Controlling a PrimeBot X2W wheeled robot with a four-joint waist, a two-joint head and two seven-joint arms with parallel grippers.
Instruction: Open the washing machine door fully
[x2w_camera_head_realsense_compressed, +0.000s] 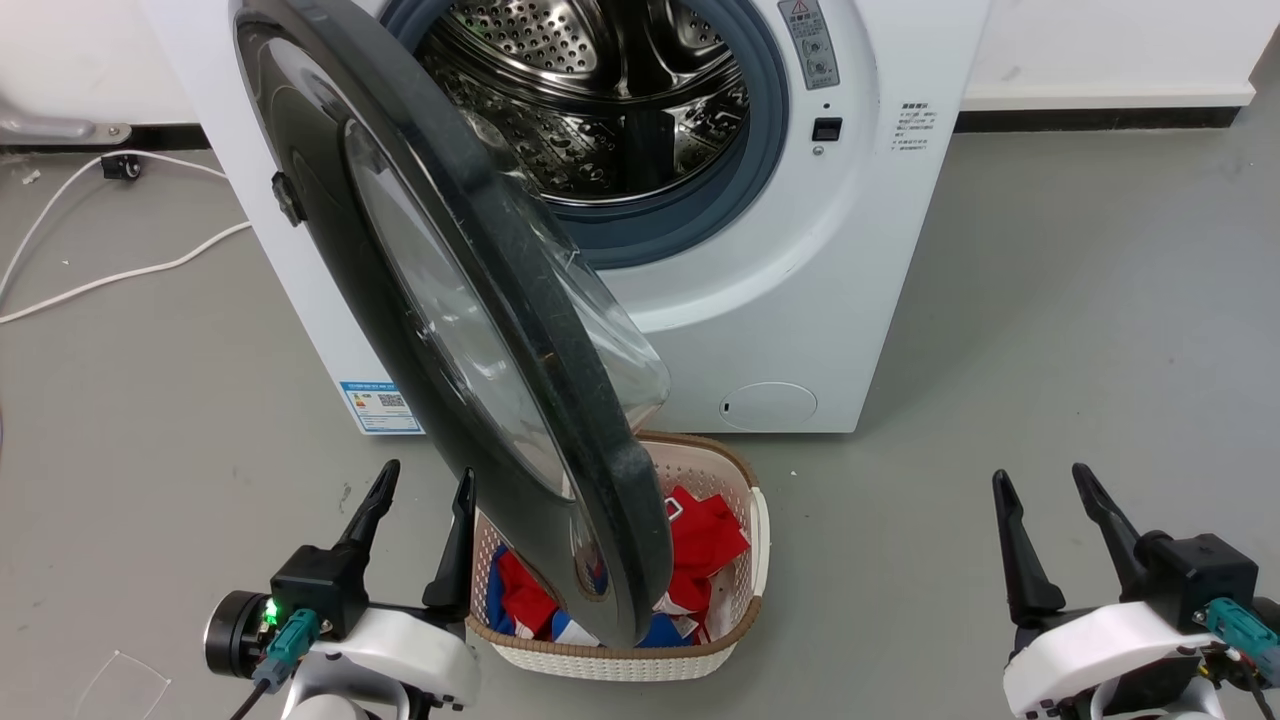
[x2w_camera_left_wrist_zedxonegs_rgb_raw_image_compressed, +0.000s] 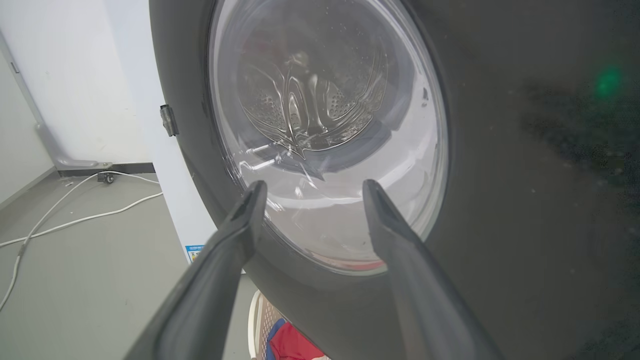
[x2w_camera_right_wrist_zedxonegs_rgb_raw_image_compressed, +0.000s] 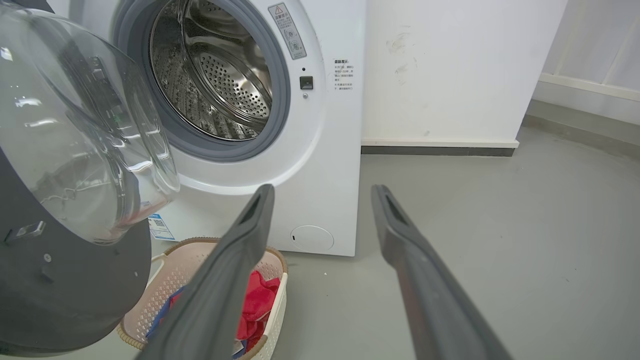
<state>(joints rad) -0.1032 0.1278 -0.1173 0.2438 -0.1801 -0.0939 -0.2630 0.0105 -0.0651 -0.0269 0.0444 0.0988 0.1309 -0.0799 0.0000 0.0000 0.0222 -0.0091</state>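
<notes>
The white washing machine (x2w_camera_head_realsense_compressed: 790, 300) stands ahead with its steel drum (x2w_camera_head_realsense_compressed: 590, 90) exposed. Its black-rimmed washing machine door (x2w_camera_head_realsense_compressed: 420, 300) is swung out toward me, hinged on the left, its glass bowl bulging toward the drum. My left gripper (x2w_camera_head_realsense_compressed: 430, 490) is open at the lower left, just left of the door's lower edge and apart from it. In the left wrist view the door (x2w_camera_left_wrist_zedxonegs_rgb_raw_image_compressed: 500, 200) is close ahead of the open left gripper (x2w_camera_left_wrist_zedxonegs_rgb_raw_image_compressed: 312, 192). My right gripper (x2w_camera_head_realsense_compressed: 1045, 485) is open at the lower right, far from the door (x2w_camera_right_wrist_zedxonegs_rgb_raw_image_compressed: 60, 280); its wrist view faces the machine (x2w_camera_right_wrist_zedxonegs_rgb_raw_image_compressed: 330, 150).
A cream laundry basket (x2w_camera_head_realsense_compressed: 740, 640) with red and blue clothes sits on the floor under the door's free edge, between my arms. White cables (x2w_camera_head_realsense_compressed: 120, 270) trail on the grey floor at left. Open floor lies right of the machine.
</notes>
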